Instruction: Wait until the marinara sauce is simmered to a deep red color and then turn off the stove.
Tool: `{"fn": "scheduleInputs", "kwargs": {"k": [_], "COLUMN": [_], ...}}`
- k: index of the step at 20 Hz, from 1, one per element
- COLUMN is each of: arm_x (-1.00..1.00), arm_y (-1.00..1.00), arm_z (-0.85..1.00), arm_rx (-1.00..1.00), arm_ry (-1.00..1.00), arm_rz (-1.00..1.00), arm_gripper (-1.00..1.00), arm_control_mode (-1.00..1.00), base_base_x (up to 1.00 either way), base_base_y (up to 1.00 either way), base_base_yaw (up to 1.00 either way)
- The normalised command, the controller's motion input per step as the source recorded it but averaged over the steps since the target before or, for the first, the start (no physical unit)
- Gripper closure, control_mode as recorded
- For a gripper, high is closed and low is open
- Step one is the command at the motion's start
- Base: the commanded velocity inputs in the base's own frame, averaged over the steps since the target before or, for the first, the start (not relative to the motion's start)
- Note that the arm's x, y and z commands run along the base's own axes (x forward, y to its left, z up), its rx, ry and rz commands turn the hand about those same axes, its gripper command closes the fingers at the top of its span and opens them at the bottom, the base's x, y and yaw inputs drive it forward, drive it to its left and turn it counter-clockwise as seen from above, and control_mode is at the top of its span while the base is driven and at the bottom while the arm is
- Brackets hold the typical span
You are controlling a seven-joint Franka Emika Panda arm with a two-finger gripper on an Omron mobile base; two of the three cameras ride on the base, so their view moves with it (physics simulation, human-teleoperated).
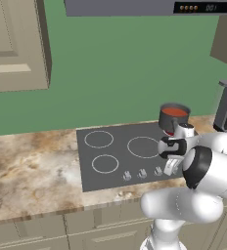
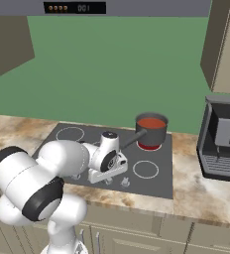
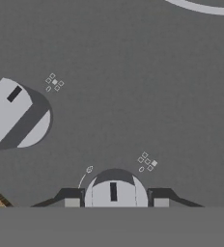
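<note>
While the hood display (image 2: 88, 8) is reading "001", I am clenching my down-pointing pincer (image 3: 114, 202) on a stove (image 3: 133, 96) knob (image 3: 114, 190).

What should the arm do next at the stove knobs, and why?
Probably twist the knob that the gripper is shut on, toward off. In the hand view the jaws sit on either side of it, and in the right base view the marinara sauce in the pot already looks red over a glowing burner.

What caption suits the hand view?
Gripper shut on a silver stove knob, a second knob to one side on the stove.
</note>
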Motion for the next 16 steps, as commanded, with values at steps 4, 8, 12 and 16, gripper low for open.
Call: {"fn": "scheduleInputs", "kwargs": {"k": [4,8,12,16], "arm_x": [0.0,0.0,0.0,0.0], "arm_y": [0.0,0.0,0.0,0.0], "arm_z": [0.0,0.0,0.0,0.0], "arm_rx": [0.0,0.0,0.0,0.0], "arm_ry": [0.0,0.0,0.0,0.0], "arm_rz": [0.0,0.0,0.0,0.0], "arm_gripper": [1.0,1.0,1.0,1.0], "arm_control_mode": [-1.0,-1.0,-1.0,-1.0], "base_base_x": [0.0,0.0,0.0,0.0], "base_base_y": [0.0,0.0,0.0,0.0], "base_base_yaw": [0.0,0.0,0.0,0.0]}}
